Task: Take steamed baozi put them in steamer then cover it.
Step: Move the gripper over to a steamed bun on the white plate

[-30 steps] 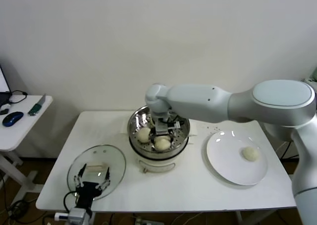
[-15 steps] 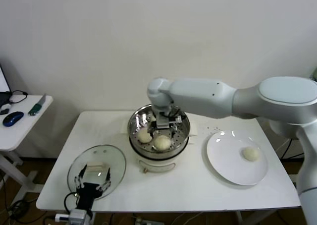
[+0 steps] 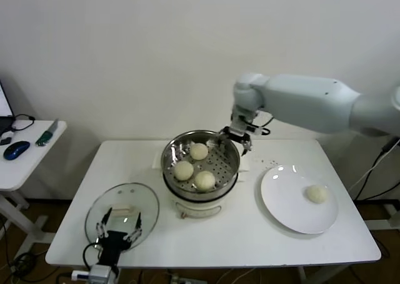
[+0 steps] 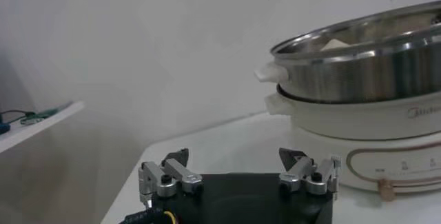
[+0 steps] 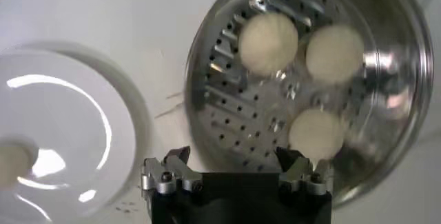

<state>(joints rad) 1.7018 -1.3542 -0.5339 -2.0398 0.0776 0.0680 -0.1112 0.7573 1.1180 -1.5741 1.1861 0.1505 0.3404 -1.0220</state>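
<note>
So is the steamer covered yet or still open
Open. The cover lies flat on the table near the left gripper; three baozi show in the steamer.

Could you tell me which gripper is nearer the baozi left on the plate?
Right. The right gripper hovers above the steamer's far rim; the left gripper sits over the cover.

Evenly and brightly lit from overhead, with only soft, faint shadows under the steamer [image 3: 201,166] and the plate [image 3: 299,198] on the white table [image 3: 250,234]. Bright specular glare on the plate's glossy surface and on the steamer's polished wall [image 4: 365,74]. Reflections across the glass cover [image 3: 122,214]. Noticeably soft and motion-smeared in the right wrist view, especially around the plate rim [image 5: 131,143]. Hazy and low in contrast in the left wrist view, with a washed-out wall behind.
</note>
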